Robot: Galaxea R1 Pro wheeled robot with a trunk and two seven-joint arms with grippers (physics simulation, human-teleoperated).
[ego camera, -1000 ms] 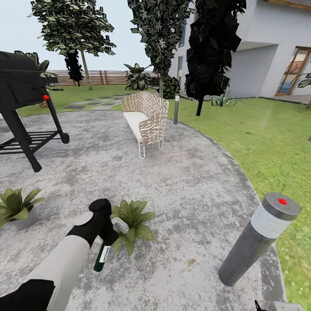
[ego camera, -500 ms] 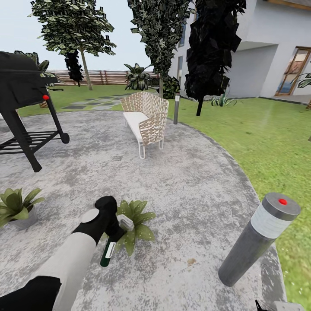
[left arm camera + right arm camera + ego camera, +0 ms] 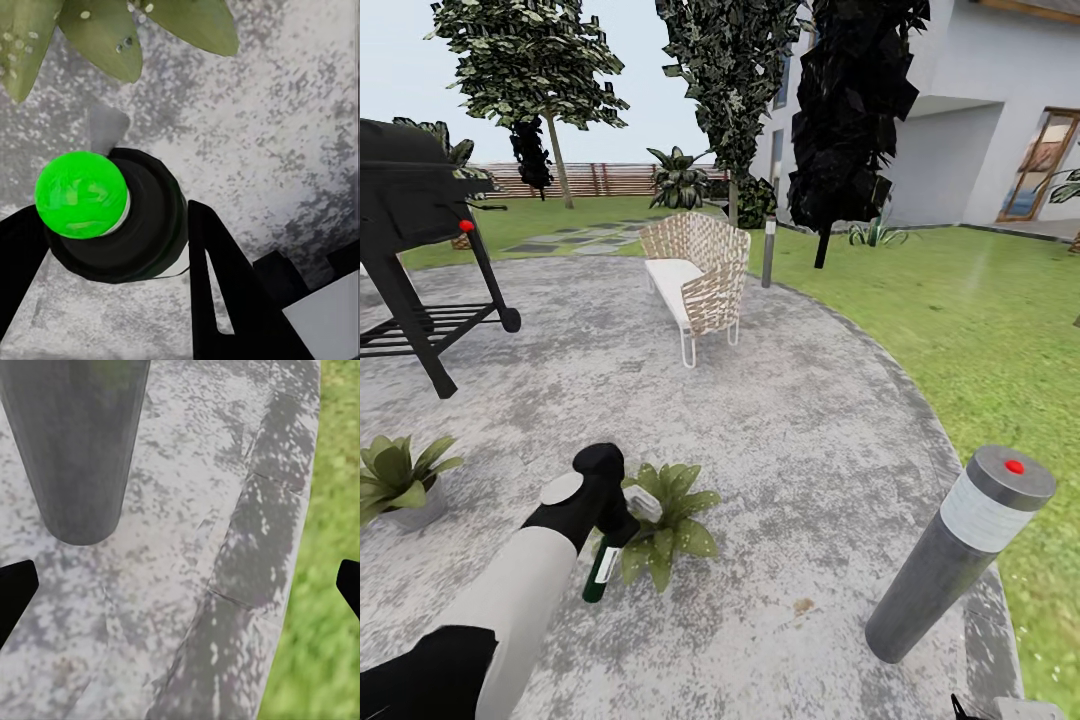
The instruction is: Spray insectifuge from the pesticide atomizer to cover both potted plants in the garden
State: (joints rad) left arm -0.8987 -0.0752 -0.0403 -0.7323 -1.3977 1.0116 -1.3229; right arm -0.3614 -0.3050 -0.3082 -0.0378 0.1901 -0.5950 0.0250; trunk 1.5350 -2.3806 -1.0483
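Since half a second ago the left gripper (image 3: 615,530) has drawn back slightly toward the left, carrying the pesticide atomizer (image 3: 603,567) clenched between its fingers (image 3: 225,292), tilted beside the nearer potted plant (image 3: 665,522) on the stone patio (image 3: 790,420). The right gripper (image 3: 180,585) hangs spread wide near the bollard lamp (image 3: 958,553).

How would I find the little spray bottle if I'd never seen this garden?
Start at the round grey stone patio and look to its near side, beside the potted plant closest to the bollard lamp. The pesticide atomizer hangs there in the left tool: small, dark, pale-labelled, unlike the leafy plants.
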